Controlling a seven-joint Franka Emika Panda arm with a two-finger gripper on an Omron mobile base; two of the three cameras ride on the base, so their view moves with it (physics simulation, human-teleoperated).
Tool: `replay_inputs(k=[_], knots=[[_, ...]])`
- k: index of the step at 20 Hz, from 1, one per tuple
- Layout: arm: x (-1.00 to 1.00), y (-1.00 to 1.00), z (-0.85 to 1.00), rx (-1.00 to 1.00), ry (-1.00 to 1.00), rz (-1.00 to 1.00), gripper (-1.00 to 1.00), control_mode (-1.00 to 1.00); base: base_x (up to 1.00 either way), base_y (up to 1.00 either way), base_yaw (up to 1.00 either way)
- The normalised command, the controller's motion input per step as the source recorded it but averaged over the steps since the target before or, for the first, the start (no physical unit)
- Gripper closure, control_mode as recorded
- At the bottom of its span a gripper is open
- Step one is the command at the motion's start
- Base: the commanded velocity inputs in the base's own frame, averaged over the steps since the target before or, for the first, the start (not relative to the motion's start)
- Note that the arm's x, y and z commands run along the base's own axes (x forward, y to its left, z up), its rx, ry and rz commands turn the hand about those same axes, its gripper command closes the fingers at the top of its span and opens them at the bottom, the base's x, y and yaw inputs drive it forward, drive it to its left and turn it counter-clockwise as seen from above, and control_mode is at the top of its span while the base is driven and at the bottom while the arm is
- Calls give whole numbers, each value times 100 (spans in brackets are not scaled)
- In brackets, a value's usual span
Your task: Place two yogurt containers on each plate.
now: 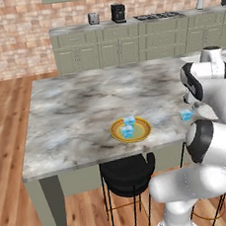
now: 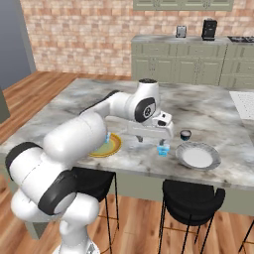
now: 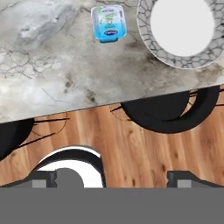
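Open gripper (image 2: 158, 140) hovers over 1 yogurt container (image 3: 109, 23), its label unreadable.

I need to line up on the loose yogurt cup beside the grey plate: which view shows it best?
The hand view: the yogurt cup is seen from above, label visible, beside the grey plate. The right base view shows it small; the left base view, tiny beside the arm.

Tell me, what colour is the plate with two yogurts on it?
The plate has a yellow-orange rim and pale green centre, clearest in the left base view.

Base views flank island (image 1: 75, 114); hand view—downward.
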Motion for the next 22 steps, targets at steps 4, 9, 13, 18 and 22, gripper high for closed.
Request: replay_inputs(k=[4,9,13,18,22], knots=[[32,-14,-15,0,-3,5,-100,-100,0,0,0],[-1,31,-10,0,-13,1,-100,-100,0,0,0],[0,79,-16,0,-28,-6,-100,-100,0,0,0],[-2,19,-3,0,-18,-10,-100,-100,0,0,0],[-21,29,-3,0,-6,-8,-100,-100,0,0,0]])
